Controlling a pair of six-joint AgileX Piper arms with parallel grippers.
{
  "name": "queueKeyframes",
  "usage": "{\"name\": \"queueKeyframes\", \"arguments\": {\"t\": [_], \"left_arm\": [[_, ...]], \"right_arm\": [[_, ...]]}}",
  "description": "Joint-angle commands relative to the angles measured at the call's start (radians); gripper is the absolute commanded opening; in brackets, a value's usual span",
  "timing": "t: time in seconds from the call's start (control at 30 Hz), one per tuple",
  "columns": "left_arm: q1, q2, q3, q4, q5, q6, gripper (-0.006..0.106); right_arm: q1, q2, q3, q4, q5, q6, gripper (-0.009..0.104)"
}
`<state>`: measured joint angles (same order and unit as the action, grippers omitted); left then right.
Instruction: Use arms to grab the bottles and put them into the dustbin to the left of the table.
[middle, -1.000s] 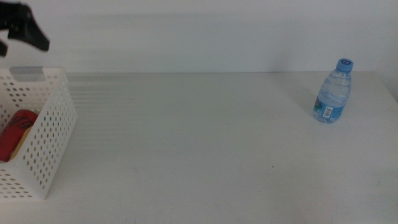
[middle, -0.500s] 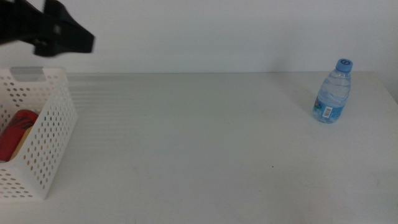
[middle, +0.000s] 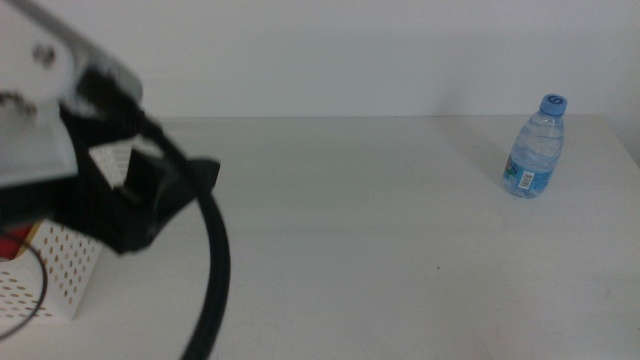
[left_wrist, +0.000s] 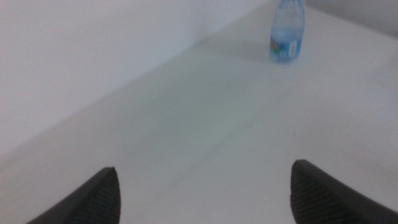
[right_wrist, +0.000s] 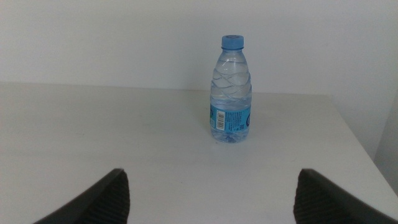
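beside the dustbin (middle: 60, 275), left claw (middle: 165, 195) gapes wide.

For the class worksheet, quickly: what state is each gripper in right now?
Left gripper: open, holding nothing.
Right gripper: open, holding nothing, facing the water bottle.

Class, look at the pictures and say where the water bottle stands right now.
The water bottle stands upright at the far right of the table in the middle view, near the back wall, alone, squarely facing the open right gripper.
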<state>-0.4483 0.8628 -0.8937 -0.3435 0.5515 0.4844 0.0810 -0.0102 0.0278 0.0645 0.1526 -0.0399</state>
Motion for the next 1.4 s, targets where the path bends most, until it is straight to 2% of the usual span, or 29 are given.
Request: {"name": "queueKeyframes", "arguments": {"t": [0.0, 0.3, 0.5, 0.83, 0.93, 1.17, 1.37], "left_arm": [[-0.008, -0.026, 0.015, -0.015, -0.08, -0.014, 0.09], [-0.008, -0.022, 0.041, -0.02, -0.092, -0.014, 0.09], [-0.008, -0.049, 0.094, 0.052, -0.157, -0.019, 0.09], [-0.01, -0.166, 0.34, 0.143, -0.319, -0.295, 0.09], [-0.053, -0.18, 0.373, 0.174, -0.33, -0.36, 0.09], [-0.204, -0.195, 0.419, 0.193, -0.387, -0.365, 0.09], [-0.239, -0.195, 0.419, 0.206, -0.39, -0.366, 0.09]], "right_arm": [[-0.005, -0.027, -0.007, -0.007, -0.077, -0.01, 0.077], [-0.005, -0.027, -0.007, -0.007, -0.077, -0.01, 0.077], [-0.005, -0.027, -0.007, -0.007, -0.077, -0.01, 0.077], [-0.005, -0.027, -0.007, -0.007, -0.077, -0.01, 0.077], [-0.005, -0.027, -0.007, -0.007, -0.077, -0.01, 0.077], [-0.005, -0.027, -0.007, -0.007, -0.077, -0.01, 0.077], [-0.005, -0.027, -0.007, -0.007, -0.077, -0.01, 0.077]]}}
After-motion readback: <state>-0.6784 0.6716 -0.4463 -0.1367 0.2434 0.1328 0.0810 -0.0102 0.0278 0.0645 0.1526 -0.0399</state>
